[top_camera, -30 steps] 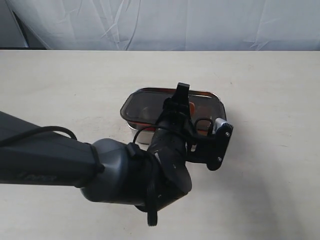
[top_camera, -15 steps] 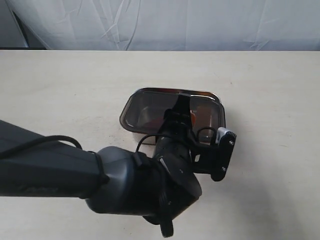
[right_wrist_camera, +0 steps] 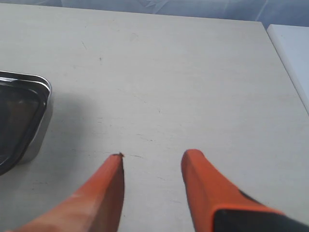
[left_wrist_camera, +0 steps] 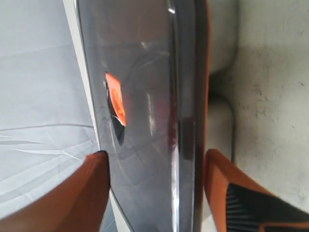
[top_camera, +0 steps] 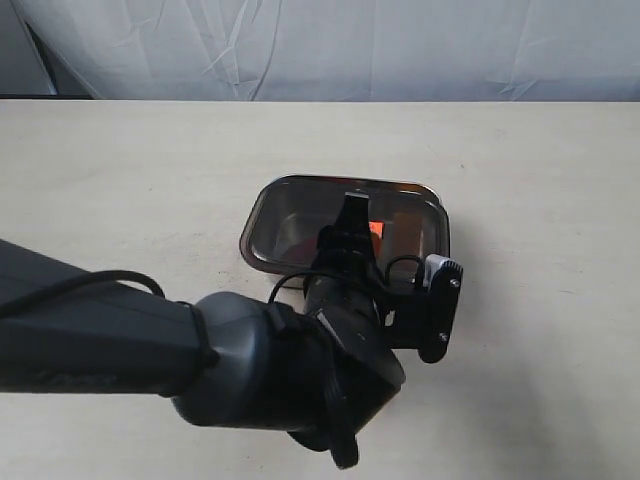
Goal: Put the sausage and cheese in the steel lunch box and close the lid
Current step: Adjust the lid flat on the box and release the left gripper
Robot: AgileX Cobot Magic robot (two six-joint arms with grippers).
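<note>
Two pincers are in view and only the left one concerns me. The left pincer (left_wrist_camera: 157, 164) stands part open straddling the lid (top_camera: 300, 215), with an orange finger (left_wrist_camera: 91, 193) at each of its long edges. I cannot tell whether the pads are pressing on those edges or merely standing beside them. The lid lies over the steel lunch box (top_camera: 405, 184) at mid-bench, its orange valve tab (top_camera: 377, 229) facing up. The right pincer (right_wrist_camera: 152, 159) hangs open and empty above bare bench (top_camera: 540, 300) to the right of the box. I cannot make out the sausage or the cheese through the dark lid, and I see neither on the bench around the box, so I judge them inside without confirmation. First risk: the near edge of the lid is hidden behind the left arm (top_camera: 120, 340), so I cannot verify that the seal is seated there. Withdrawing on that assumption could leave the box half closed. Second risk: if the pads are bearing on the rim, a straight lift would likely drag the lid up or tip it off. Third risk: the box looks light on a smooth surface, so a downward push off centre could skid it or rock the lid askew. Fourth risk: food standing proud of a compartment would hold the lid open unseen.
</note>
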